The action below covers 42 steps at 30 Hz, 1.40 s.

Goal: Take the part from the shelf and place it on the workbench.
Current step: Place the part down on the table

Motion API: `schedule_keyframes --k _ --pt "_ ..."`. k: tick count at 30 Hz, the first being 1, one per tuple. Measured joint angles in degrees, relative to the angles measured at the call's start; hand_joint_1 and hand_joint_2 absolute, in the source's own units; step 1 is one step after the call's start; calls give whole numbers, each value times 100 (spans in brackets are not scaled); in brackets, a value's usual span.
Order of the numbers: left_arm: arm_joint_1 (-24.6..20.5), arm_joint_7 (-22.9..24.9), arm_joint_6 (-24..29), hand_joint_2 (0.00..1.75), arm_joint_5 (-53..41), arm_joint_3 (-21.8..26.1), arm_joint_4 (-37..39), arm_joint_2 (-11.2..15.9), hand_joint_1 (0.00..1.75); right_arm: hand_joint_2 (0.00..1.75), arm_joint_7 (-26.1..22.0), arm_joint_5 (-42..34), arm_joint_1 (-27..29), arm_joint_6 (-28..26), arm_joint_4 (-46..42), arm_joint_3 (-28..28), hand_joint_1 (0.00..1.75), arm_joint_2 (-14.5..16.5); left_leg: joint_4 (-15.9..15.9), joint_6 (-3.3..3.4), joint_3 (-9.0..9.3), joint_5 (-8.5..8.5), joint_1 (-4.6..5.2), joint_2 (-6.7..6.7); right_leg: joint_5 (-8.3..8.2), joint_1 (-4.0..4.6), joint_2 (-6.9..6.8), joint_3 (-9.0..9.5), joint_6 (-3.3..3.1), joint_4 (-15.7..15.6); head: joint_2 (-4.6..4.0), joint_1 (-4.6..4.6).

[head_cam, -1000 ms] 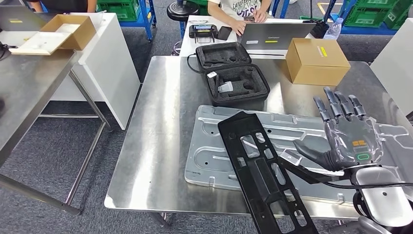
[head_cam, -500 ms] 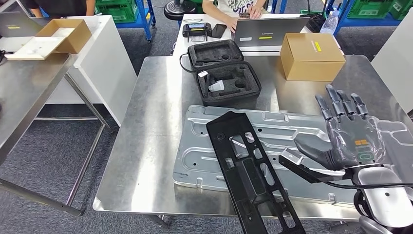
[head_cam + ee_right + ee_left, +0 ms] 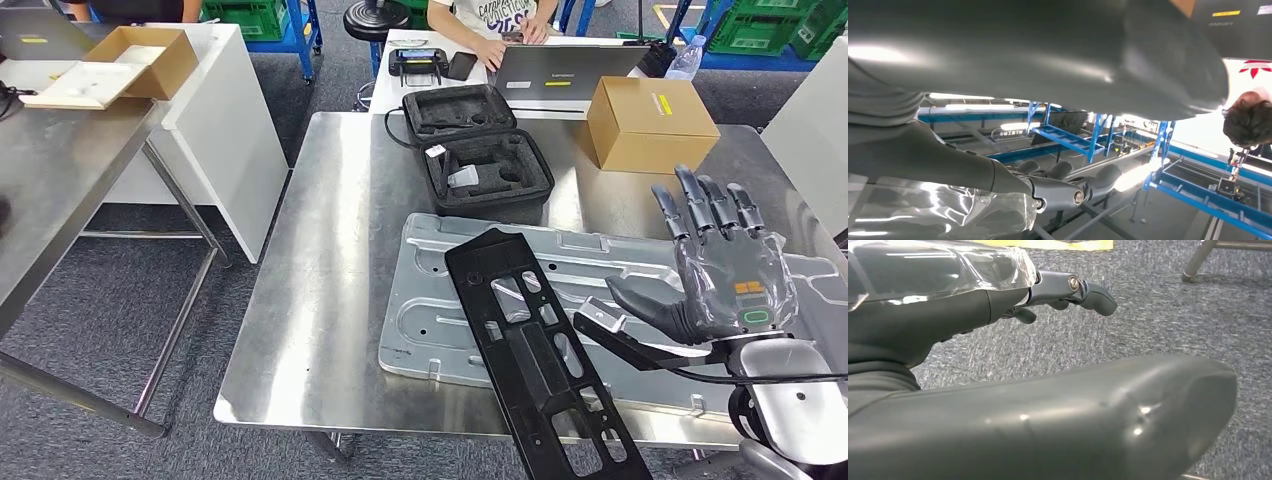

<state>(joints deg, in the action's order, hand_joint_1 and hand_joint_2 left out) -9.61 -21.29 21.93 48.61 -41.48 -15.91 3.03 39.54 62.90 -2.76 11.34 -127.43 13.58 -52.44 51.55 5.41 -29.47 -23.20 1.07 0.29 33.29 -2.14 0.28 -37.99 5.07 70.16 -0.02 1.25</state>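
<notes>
Head view: the right hand [image 3: 722, 270] hovers above the bench [image 3: 330, 250], fingers straight and apart, thumb out to its inner side, gripping nothing. The black part [image 3: 535, 355] lies flat just beside the thumb, resting across a grey plate [image 3: 440, 300], one end overhanging the near edge of the bench. Judging from this, the part is already set down and released; only pulling the arm away seems left.

Left wrist view: the left hand [image 3: 998, 295] hangs over carpet, fingers extended with nothing between them.

Right wrist view: the right hand's fingers [image 3: 1058, 192] are extended and hold nothing.
</notes>
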Motion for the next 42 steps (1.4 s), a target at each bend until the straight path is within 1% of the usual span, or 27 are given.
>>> schedule_keyframes --k 1,2,3,5,7,9,10,12,14,15,16,17,19,20,21,24,26,27,29,30,31,32,35,36,37,40,42 --pt "4 4 4 0 0 0 0 -3 0 0 0 0 -3 0 -1 9 0 3 6 -1 -2 0 1 0 -61 -2 -1 13 7 -4 0 1" --pt "5 5 9 0 0 0 0 -10 0 0 0 0 -13 0 -2 15 0 7 15 -4 -1 -1 -2 -1 -219 -7 -2 148 15 -249 0 0" --pt "4 5 15 0 0 0 0 -16 0 0 0 0 -28 0 -5 18 0 9 36 -17 -3 -8 -5 -4 -419 -17 -7 367 26 -656 0 1" --pt "2 5 28 87 0 0 0 -24 0 0 0 -1 -79 0 -14 31 0 17 100 -67 -25 -34 19 -12 -701 -39 -12 767 28 -1435 0 8" --pt "1 5 39 175 -1 0 0 -23 0 0 0 -1 -107 -1 -22 52 0 31 145 -117 -63 -41 48 -16 -756 -40 -3 873 -16 -1696 0 9" --pt "4 5 44 175 -3 -1 0 -26 0 0 0 -2 -114 -2 -27 64 0 42 176 -157 -100 -53 32 -18 -778 -33 3 837 -88 -1681 0 4" --pt "5 5 43 175 -4 -2 0 -29 0 0 0 -1 -124 -3 -28 65 0 43 272 -190 -145 -129 16 -19 -793 -32 1 820 -121 -1678 0 1" --pt "1 5 43 175 -4 -2 0 -33 0 0 0 -1 -142 -4 -37 66 0 42 836 -277 -386 -487 -26 -21 -823 -38 -4 782 -178 -1682 0 -6" --pt "5 5 43 175 -4 -2 0 -36 0 0 0 -1 -146 -4 -44 68 0 42 1704 -337 -754 -902 -56 -20 -844 -35 -6 738 -205 -1680 0 -13" --pt "11 5 43 175 -4 -2 0 -39 0 0 0 -1 -147 -4 -45 72 0 42 1980 -343 -863 -995 -65 -20 -852 -31 -7 723 -211 -1679 0 -14" --pt "17 5 43 175 -4 -2 0 -42 0 0 0 -1 -147 -4 -45 75 0 42 2027 -333 -859 -975 -68 -21 -860 -24 -6 715 -212 -1679 0 -15" --pt "19 4 44 175 -4 -2 0 -44 0 0 0 -1 -149 -4 -46 80 0 42 1811 -307 -730 -848 -65 -22 -867 -14 -5 713 -212 -1679 0 -15" --pt "8 2 49 175 -2 -2 0 -44 0 0 0 2 -171 -2 -57 88 0 42 915 -202 -244 -473 -30 -28 -883 3 -3 715 -204 -1682 0 -15" --pt "0 -1 55 175 -1 -1 0 -45 0 0 0 4 -188 -1 -65 94 0 43 508 -152 -37 -334 -3 -25 -893 10 -2 709 -192 -1681 0 -15" --pt "-7 -3 62 175 0 -1 0 -46 0 0 0 5 -203 1 -72 101 0 44 252 -114 85 -257 23 -22 -905 10 -2 698 -173 -1680 0 -14" --pt "-5 -11 86 175 10 -2 0 -50 0 0 0 4 -216 2 -76 130 0 44 92 -71 112 -176 46 -11 -946 -2 -7 672 -82 -1701 0 -14" --pt "-3 -28 98 175 16 -1 0 -61 0 0 0 3 -221 2 -76 141 0 39 15 -33 101 -88 18 -2 -791 3 -9 590 -44 -1537 0 -11" --pt "-6 -39 99 175 15 -1 0 -69 0 0 0 2 -221 2 -76 143 0 39 -13 -16 90 -51 2 3 -597 10 -10 476 -39 -1267 0 -8" --pt "-4 -56 99 175 15 -1 0 -82 0 0 0 -1 -214 2 -76 153 0 40 -11 16 40 -14 15 6 -152 22 -9 149 -30 -456 0 -4" --pt "3 -59 98 175 16 -2 0 -88 0 0 0 -2 -207 2 -76 158 0 41 -8 22 16 2 21 6 -23 25 -9 27 -22 -125 0 -4" --pt "9 -60 96 175 16 -2 0 -93 0 0 0 -2 -204 2 -76 162 0 42 0 23 -8 15 24 6 -4 26 -9 -4 -15 13 0 -4" --pt "14 -61 93 175 17 -2 0 -99 0 0 0 -2 -202 2 -76 163 0 42 9 17 -25 26 22 6 -101 23 -9 94 -8 -106 0 -4" --pt "13 -63 87 175 18 -1 0 -110 0 0 0 -3 -212 2 -76 162 0 45 91 -30 -70 25 27 2 -588 1 -9 785 2 -1315 0 -3" --pt "8 -67 87 175 19 -1 0 -111 0 0 0 -5 -217 1 -76 161 0 47 128 -53 -98 23 40 0 -667 -4 -4 917 -17 -1579 0 -5" --pt "5 -69 86 175 20 0 0 -110 0 0 0 -7 -218 0 -76 161 0 49 160 -79 -129 25 56 -1 -689 -2 2 958 -44 -1691 0 -9" --pt "12 -74 79 175 22 0 0 -114 0 0 0 -9 -213 -3 -76 168 0 57 247 -156 -212 -6 51 -7 -742 3 5 878 -147 -1665 0 -15" --pt "11 -74 73 175 22 0 0 -116 0 0 0 -10 -220 -4 -76 168 0 58 659 -242 -387 -312 13 -10 -790 -9 -4 821 -218 -1667 0 -16"
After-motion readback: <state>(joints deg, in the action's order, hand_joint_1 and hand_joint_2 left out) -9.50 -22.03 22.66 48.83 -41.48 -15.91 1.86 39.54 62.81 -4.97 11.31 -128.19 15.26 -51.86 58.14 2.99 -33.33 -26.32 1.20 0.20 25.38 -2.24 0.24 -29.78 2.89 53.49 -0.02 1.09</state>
